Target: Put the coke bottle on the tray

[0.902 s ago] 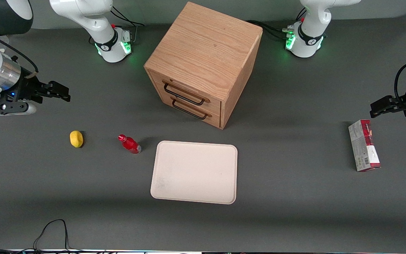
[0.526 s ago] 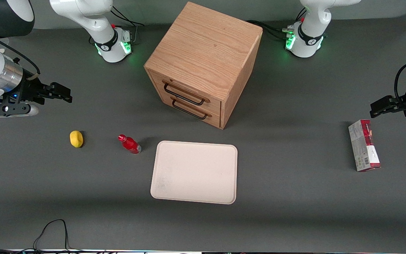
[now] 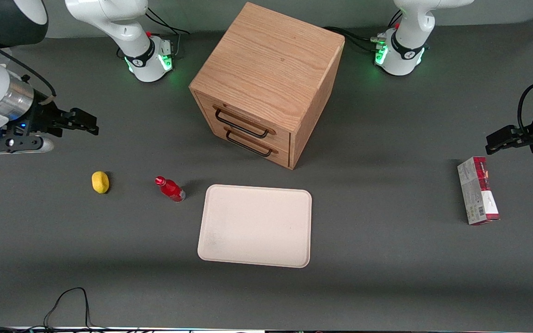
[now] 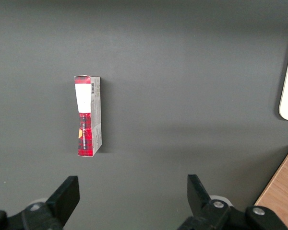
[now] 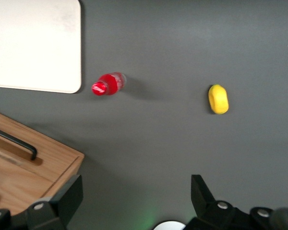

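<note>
Coke bottle (image 3: 170, 188) stands on the table (image 3: 387, 259) just beside the tray (image 3: 255, 225), near the tray's corner at roughly ten o'clock from the tray's middle in the front view, with a narrow strip of bare table between them. It appears upright, its red cap showing toward the camera. That closeness suits the task: only a short carry should be needed to set it on the tray, whose flat surface holds nothing.

Gripper (image 3: 91, 126) of the working arm hangs above the table, well apart from the bottle, at about ten o'clock from it in the front view. Its fingers (image 5: 67, 199) are spread wide with nothing between them, as the wrist view shows, which fits an approach not yet finished. Grasping has not begun.

Lemon (image 3: 100, 181) lies on the table at nine o'clock from the bottle, nearer the gripper, so the reach probably has to pass over or beside it without nudging it. Wooden drawer cabinet (image 3: 266, 83) sits at about twelve o'clock from the tray, farther from the front camera, and a red-and-white carton (image 3: 478, 190) lies toward the parked arm's end of the table.
</note>
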Controlling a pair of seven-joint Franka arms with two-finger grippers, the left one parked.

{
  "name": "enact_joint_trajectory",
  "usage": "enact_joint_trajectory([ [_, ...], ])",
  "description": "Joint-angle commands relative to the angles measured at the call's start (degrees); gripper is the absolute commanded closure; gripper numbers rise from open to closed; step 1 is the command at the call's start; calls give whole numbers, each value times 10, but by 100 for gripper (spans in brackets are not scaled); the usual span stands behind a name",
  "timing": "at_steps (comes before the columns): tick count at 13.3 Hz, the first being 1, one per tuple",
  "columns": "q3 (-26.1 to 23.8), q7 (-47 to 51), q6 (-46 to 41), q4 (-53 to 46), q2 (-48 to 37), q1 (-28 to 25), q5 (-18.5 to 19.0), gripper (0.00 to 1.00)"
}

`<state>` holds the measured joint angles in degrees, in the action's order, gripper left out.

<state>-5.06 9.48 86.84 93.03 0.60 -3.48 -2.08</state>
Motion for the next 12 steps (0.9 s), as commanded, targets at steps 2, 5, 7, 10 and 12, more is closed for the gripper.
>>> enact_joint_trajectory([
  [2,-23,121,-45,-94,59,-61,-7,0],
  [5,-22,147,-46,-98,63,-87,-6,0],
  [7,-22,144,-46,-93,67,-87,-6,0],
  [10,-20,139,-46,-92,83,-84,-5,0],
  [12,-17,137,-29,-85,102,-83,1,0],
])
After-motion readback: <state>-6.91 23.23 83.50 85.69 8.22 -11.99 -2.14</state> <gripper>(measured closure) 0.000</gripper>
